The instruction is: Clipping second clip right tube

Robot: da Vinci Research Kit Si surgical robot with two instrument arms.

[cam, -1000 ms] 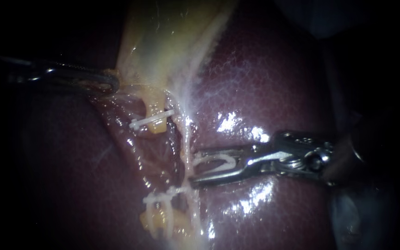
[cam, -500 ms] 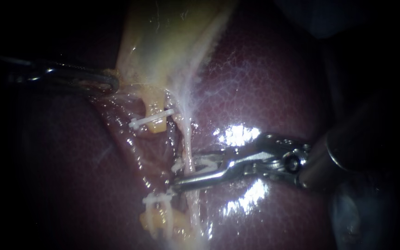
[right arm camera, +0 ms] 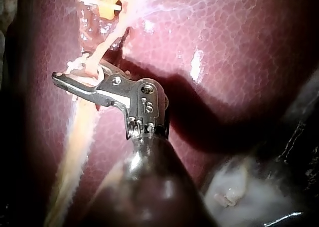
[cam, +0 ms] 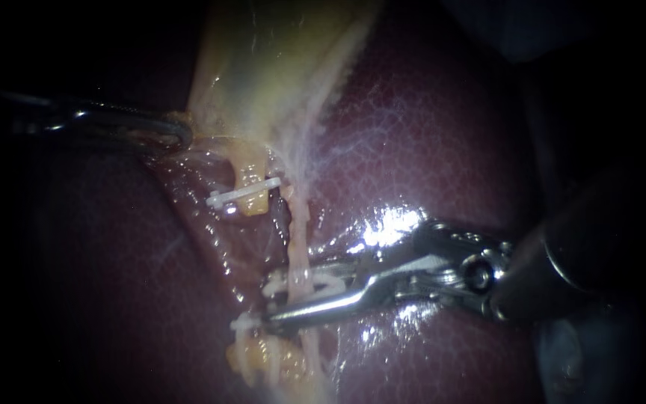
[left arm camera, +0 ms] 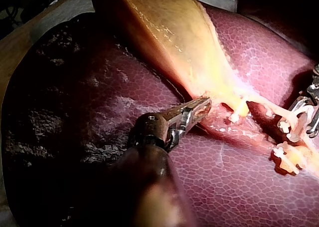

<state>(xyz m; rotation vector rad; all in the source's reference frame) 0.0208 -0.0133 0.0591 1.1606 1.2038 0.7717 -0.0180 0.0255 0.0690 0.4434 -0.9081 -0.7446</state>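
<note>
Main change here: the right instrument [cam: 278, 298] has been pushed further in across the right tube [cam: 298, 247]. A second ago its tips were only level with the tube, on the side the shaft comes from. Now the tube is properly straddled, with the tips poking out past its far side. The jaws are held part-way apart with a white clip [cam: 324, 283] carried between them. That clip now looks set around the tube rather than parked next to it, which is backed up by the right wrist view. As far as can be told, nothing has been squeezed down yet. A lower clip [cam: 252, 323] is seen further down, just beside the tube and very near the jaw tips. On the tube's far side a yellow stump [cam: 252, 168] is seen with its own upper clip [cam: 244, 196]. Up from the tube, the gallbladder [cam: 263, 67] is kept pulled by the left instrument [cam: 179, 135], whose jaws are clamped on its edge, and that one hasn't been moved at all. Positioning looks basically done, so closing is what's left, provided the tips are checked clear of the lower clip.
</note>
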